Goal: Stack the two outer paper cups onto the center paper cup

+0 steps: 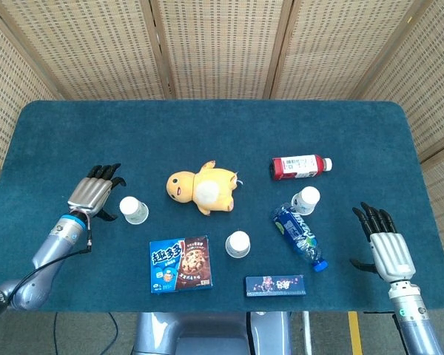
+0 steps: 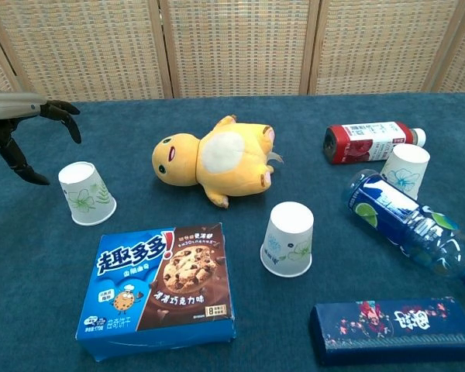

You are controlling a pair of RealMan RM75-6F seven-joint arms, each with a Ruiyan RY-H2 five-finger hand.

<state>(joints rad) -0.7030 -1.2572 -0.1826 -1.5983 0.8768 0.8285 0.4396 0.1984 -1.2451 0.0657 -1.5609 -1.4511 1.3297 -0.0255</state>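
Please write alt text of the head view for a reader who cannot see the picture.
The robot's open left hand hovers beside the left white paper cup, upside down on the dark teal table, not touching it. Two more upside-down paper cups, centre and right, stand among a yellow plush toy, bottles and boxes. The right hand waits open.

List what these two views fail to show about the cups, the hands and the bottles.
- Right hand: absent from the chest view, outside its frame.
- Left hand: chest view's left edge cuts it off, leaving only dark fingers and a strip of the silver hand.
- Right paper cup: its base is hidden behind the blue bottle in the chest view.
- Blue bottle's cap: cut by the chest view's right edge.
- Cup interiors: all three stand upside down.
- Red bottle: label print too small.
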